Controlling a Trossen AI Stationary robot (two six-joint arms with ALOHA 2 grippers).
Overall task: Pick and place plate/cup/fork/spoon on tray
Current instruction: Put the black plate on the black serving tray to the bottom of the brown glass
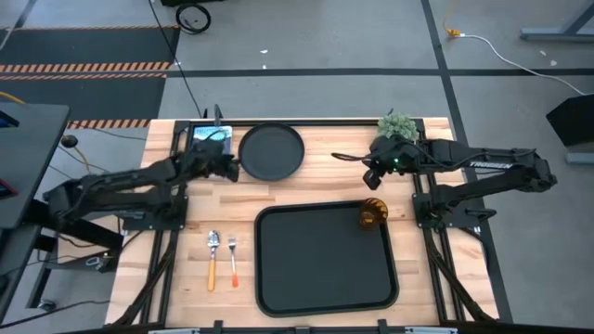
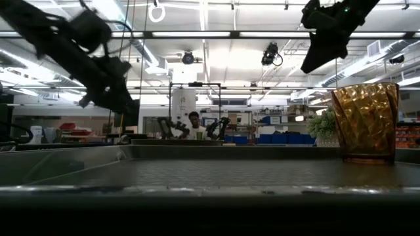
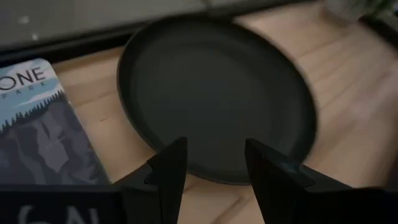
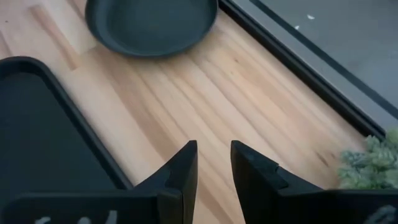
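- Left gripper (image 3: 208,163): fingers spread, nothing between them, poised just beside the near rim of the plate (image 1: 271,152). The wrist view shows the rim lined up with the gap between the two fingers.
- Plate: lies flat on the bench near its far edge, left of centre, apart from the tray (image 1: 325,258). A printed card or booklet (image 3: 43,124) lies just beside it toward the far left corner.
- Step in hand, by judgement: grasp the plate by its rim. Lower one finger inside the raised rim and the other outside, then close. Keep the fingers square to the rim so that it does not slip out sideways. Keep clear of the booklet.
- After lifting, hold the plate level and carry it to the bare left part of the tray. Set it down flat, clear of the cup (image 1: 372,215).
- Right gripper (image 4: 214,162): fingers spread and empty, held above the bench near the far right, beside a small green plant (image 1: 396,124).
- Cup: stands upright in the far right corner of the tray.
- Fork (image 1: 233,261) and spoon (image 1: 213,259): lie side by side on the bench left of the tray, near the front edge, spoon on the outer side. Both not yet placed.
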